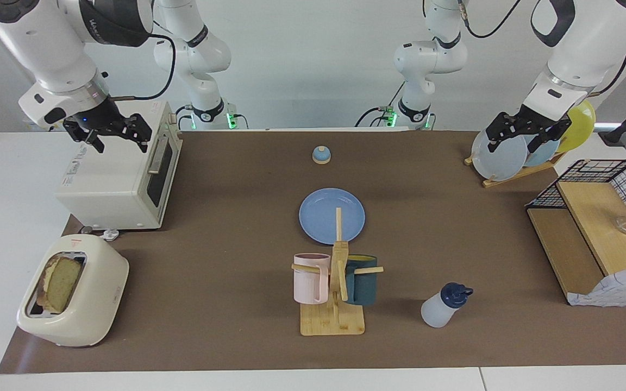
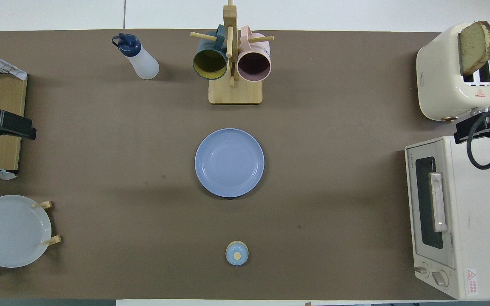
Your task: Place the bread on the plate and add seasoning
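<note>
Waiting claws: right claw (image 1: 117,136) hangs over the toaster oven (image 1: 123,179), left claw (image 1: 525,133) by the wooden crate; both spread wide, holding nothing.
Bread: bread (image 1: 60,282) stands in the toaster (image 1: 79,304), untouched.
Plate: plate (image 1: 332,215) lies bare mid-counter.
Seasoning: seasoning (image 1: 446,306) stands beside the mug tree (image 1: 337,282), farther from the robots than the plate.
Progress: nothing done; both steps remain.

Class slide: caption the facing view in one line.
Bread waits in the toaster, plate bare, both grippers open.

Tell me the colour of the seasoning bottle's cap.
Dark navy blue flip cap on the translucent whitish plastic bottle, clearest in the facing view.
</note>
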`<state>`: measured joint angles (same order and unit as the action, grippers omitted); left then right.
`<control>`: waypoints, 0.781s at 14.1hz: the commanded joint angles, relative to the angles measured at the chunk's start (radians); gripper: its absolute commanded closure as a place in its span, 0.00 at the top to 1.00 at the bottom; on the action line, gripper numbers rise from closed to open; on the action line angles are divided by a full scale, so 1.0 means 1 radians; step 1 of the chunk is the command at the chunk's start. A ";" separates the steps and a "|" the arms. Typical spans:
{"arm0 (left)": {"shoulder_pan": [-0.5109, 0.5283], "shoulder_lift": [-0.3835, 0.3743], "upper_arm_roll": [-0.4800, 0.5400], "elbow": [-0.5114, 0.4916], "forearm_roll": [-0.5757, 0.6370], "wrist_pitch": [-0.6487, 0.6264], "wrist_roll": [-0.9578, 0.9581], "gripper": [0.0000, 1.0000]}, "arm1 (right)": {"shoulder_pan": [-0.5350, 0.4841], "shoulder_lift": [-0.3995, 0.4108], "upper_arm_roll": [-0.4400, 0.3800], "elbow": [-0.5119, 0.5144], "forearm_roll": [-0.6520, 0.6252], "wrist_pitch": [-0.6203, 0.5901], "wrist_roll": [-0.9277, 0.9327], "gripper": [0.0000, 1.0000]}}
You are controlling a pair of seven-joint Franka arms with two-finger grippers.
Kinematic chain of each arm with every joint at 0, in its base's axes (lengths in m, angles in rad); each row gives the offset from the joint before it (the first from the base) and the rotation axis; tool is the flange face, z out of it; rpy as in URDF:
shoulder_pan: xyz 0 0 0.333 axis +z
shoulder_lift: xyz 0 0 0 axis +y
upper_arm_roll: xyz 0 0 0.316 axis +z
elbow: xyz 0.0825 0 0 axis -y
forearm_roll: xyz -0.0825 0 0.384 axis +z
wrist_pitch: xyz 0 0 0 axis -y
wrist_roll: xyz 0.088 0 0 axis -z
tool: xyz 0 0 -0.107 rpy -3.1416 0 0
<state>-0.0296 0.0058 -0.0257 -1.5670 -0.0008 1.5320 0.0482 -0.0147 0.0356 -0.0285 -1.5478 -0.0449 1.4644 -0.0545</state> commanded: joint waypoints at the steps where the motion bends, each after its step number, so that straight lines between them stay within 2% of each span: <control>1: 0.000 -0.015 0.001 -0.014 0.013 0.013 0.010 1.00 | -0.004 -0.014 0.001 -0.017 0.026 0.007 -0.005 1.00; 6: -0.001 -0.026 0.000 -0.051 0.013 0.085 0.009 1.00 | -0.005 -0.014 0.001 -0.017 0.014 0.023 -0.002 1.00; 9: -0.056 -0.029 -0.005 -0.073 0.015 0.152 0.006 1.00 | -0.046 -0.017 -0.007 -0.058 0.010 0.173 -0.062 1.00; 11: -0.069 -0.032 -0.007 -0.077 0.013 0.155 -0.063 1.00 | -0.076 -0.019 -0.007 -0.087 0.013 0.352 -0.203 1.00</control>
<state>-0.0772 0.0044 -0.0364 -1.6060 -0.0009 1.6588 0.0312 -0.0563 0.0360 -0.0376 -1.5837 -0.0452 1.6934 -0.1528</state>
